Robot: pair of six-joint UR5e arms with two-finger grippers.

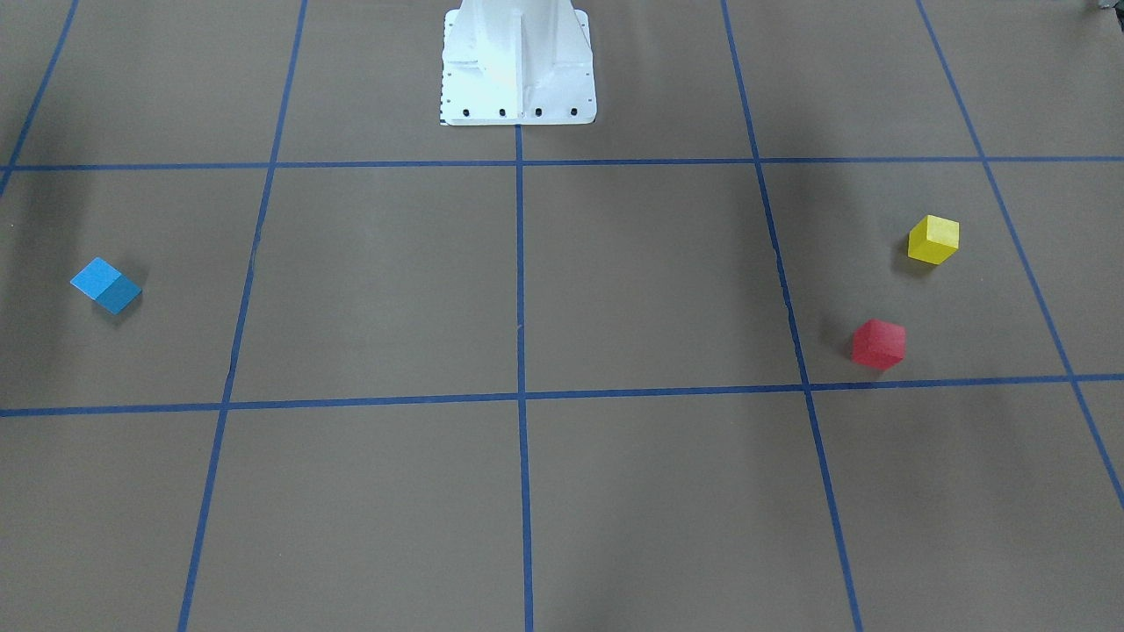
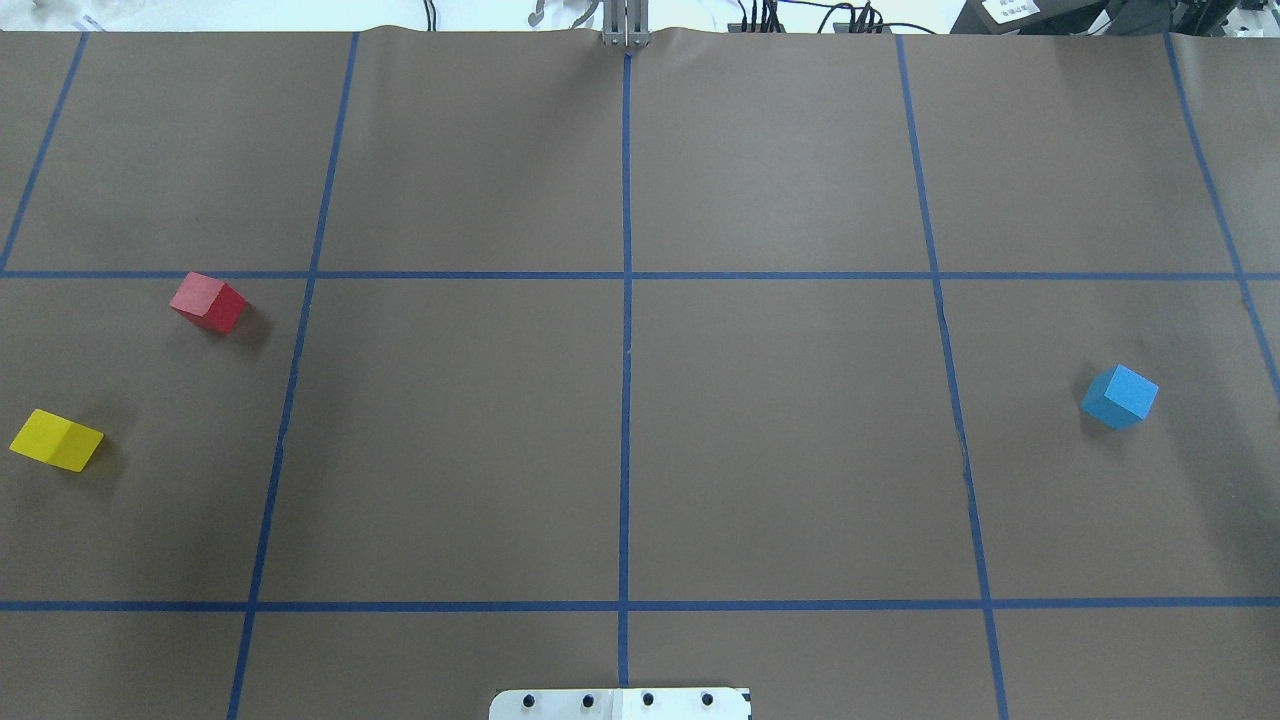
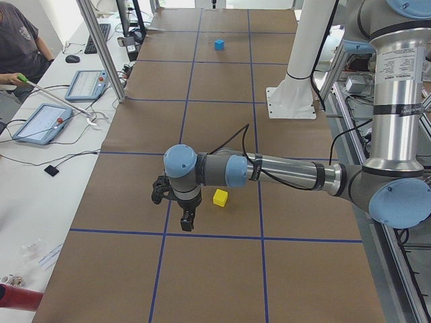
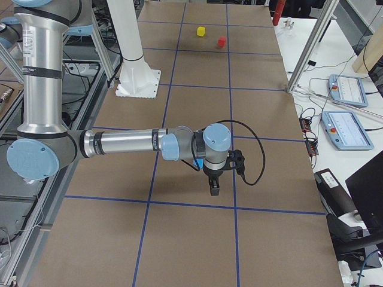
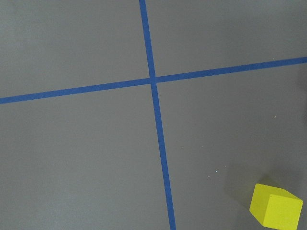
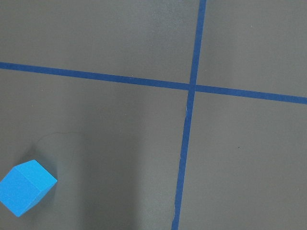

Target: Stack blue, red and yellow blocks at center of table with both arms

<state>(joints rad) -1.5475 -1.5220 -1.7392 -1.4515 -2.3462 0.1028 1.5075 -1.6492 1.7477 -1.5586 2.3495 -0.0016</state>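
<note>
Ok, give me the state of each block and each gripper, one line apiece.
Blue block: on the table, robot's right side, alone, unstacked.
Red block: on the table, robot's left side, unstacked.
Yellow block: on the table, near the red one but apart, unstacked.
Left gripper: over the table beside the yellow block, holding no block; open or shut cannot be told.
Right gripper: over the table, holding no block; open or shut cannot be told.

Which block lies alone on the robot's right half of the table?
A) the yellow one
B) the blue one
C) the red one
B: in the overhead view the blue block sits alone in the right half, while the red block and the yellow block are both far left.
</note>
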